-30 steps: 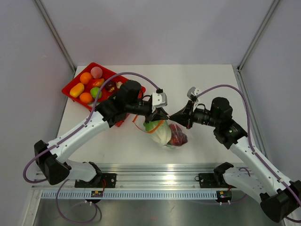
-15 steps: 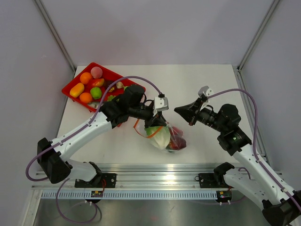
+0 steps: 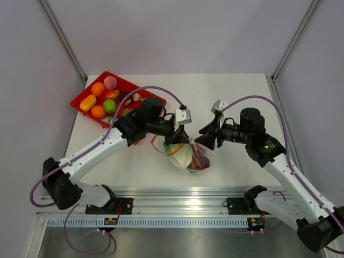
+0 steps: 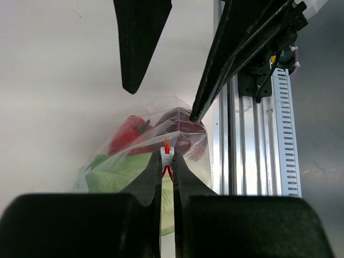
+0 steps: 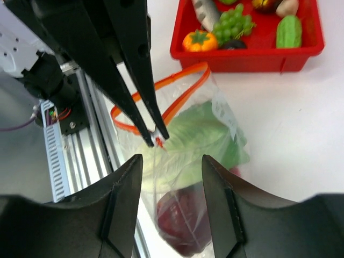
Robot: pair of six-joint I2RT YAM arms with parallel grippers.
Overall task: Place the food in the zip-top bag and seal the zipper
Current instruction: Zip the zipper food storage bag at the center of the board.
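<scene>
The clear zip-top bag (image 3: 189,157) lies near the table's front edge, holding a leafy cabbage (image 5: 200,134), a dark red piece (image 5: 183,220) and a red pepper (image 4: 128,134). Its orange zipper (image 5: 166,94) gapes in a loop at the mouth. My left gripper (image 4: 167,157) is shut on the zipper's white slider, above the bag (image 4: 161,161). My right gripper (image 5: 172,161) hovers open just right of the bag's mouth, with nothing between its fingers (image 5: 122,204). More food (image 3: 98,89) sits in the red tray.
The red tray (image 3: 119,79) stands at the back left, holding oranges, a green fruit, grapes (image 5: 234,23) and a cucumber (image 5: 289,32). An aluminium rail (image 3: 177,207) runs along the near edge, close to the bag. Frame posts rise at both back corners.
My right gripper let go of the bag's edge, drew back to the right, then returned toward the bag with its jaws now open. The left gripper kept its hold and shifted slightly toward the front.
</scene>
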